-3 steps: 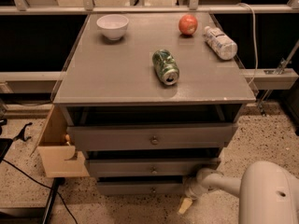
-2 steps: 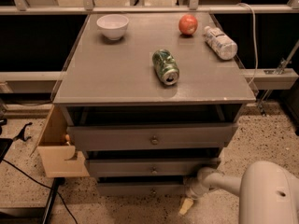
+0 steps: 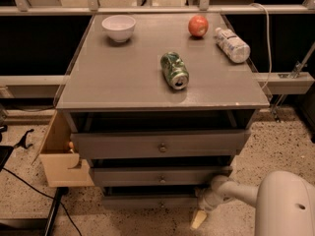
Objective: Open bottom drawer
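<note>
The bottom drawer (image 3: 147, 201) is the lowest of three stacked grey fronts, with a small round knob (image 3: 160, 204). It stands pulled out a little too, under the middle drawer (image 3: 157, 176) and the wide top drawer (image 3: 160, 144), which both stand pulled out a little. My gripper (image 3: 199, 219) is low at the cabinet's right front corner, just right of the bottom drawer's right end and near the floor. A cream-coloured fingertip (image 3: 198, 220) points down and to the left. My white arm (image 3: 283, 203) comes in from the bottom right.
On the cabinet top (image 3: 113, 82) lie a white bowl (image 3: 118, 27), a red apple (image 3: 198, 25), a plastic bottle (image 3: 232, 44) on its side and a green can (image 3: 174, 70) on its side. A wooden box (image 3: 61, 156) juts out at the cabinet's left. Black cables (image 3: 29, 186) cross the speckled floor at left.
</note>
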{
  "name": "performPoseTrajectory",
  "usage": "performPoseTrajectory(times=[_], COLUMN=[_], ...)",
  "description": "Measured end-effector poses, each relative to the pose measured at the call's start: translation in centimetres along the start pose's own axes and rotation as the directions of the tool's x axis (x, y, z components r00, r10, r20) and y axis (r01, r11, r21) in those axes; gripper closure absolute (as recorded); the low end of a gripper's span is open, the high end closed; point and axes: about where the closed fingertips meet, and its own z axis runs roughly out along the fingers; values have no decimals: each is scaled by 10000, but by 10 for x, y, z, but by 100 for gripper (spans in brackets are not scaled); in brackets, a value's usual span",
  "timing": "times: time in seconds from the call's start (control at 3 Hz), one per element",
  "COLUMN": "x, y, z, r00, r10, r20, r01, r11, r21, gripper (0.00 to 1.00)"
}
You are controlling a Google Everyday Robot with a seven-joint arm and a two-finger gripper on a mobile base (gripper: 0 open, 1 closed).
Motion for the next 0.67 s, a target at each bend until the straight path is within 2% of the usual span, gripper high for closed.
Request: performPoseTrajectory(times=[0.67], x=[9], y=[20], z=[-7], r00=[9997], r10=[242], r20=[-28], r01=[-243], r11=[9983], r21=[-529], gripper=[0])
